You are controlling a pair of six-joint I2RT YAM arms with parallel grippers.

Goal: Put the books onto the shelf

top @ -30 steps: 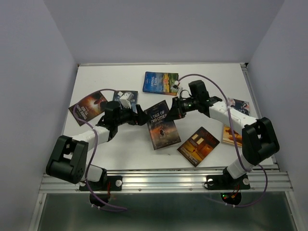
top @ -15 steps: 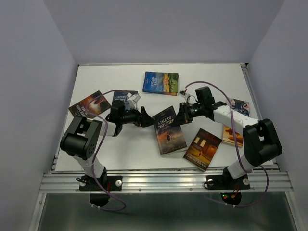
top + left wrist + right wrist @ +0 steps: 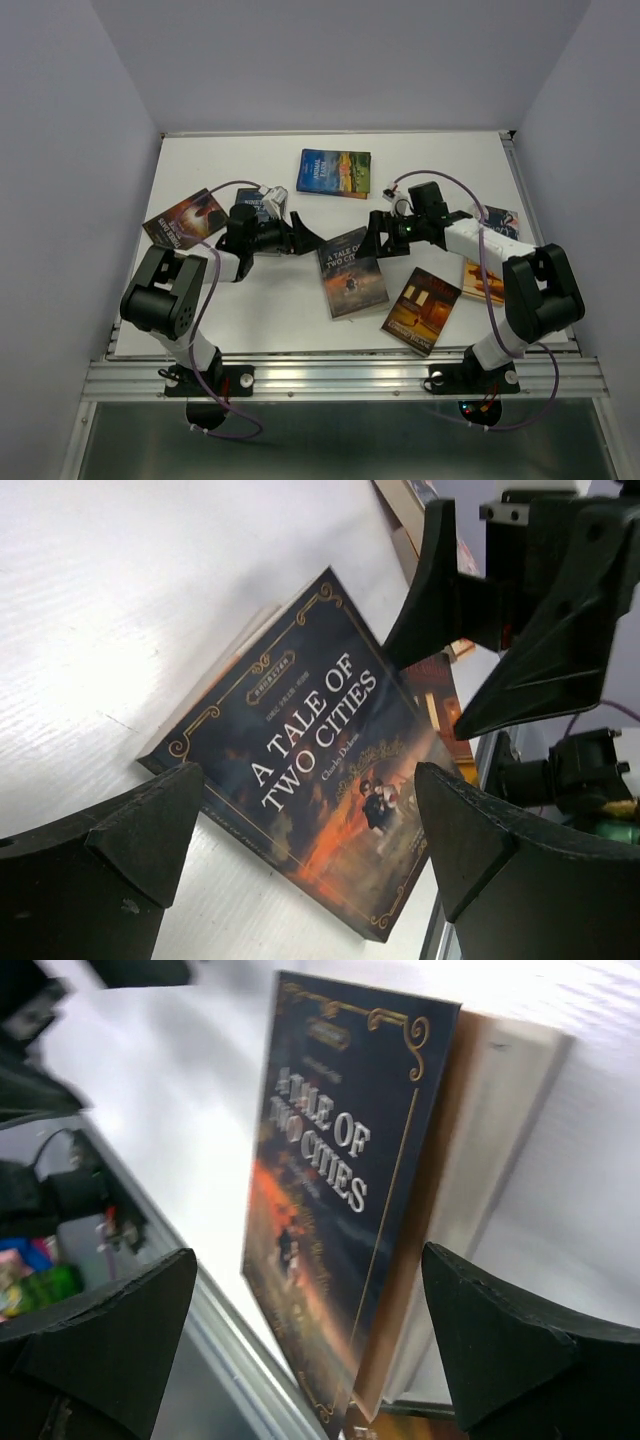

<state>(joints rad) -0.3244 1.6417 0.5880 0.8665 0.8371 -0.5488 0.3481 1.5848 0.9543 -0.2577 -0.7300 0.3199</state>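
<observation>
The dark book "A Tale of Two Cities" (image 3: 352,272) lies in the middle of the table, its title facing up. My left gripper (image 3: 302,238) stands open just left of its far corner, and the book (image 3: 310,750) fills the space ahead of the open jaws (image 3: 305,790). My right gripper (image 3: 376,234) is open right beside the book's far right corner, apart from it. In the right wrist view the book (image 3: 340,1200) shows blurred between the open fingers (image 3: 308,1260), cover and page edge visible. No shelf is in view.
More books lie around: a blue and yellow one (image 3: 335,173) at the back, a dark red one (image 3: 183,217) at the left, a dark blue one (image 3: 258,203) under the left arm, an orange-brown one (image 3: 421,309) near the front, two (image 3: 492,250) under the right arm.
The right gripper, shut on the book's far edge before, has opened and let it go. The book shifted right and slightly nearer. The left arm moved slightly toward the right.
</observation>
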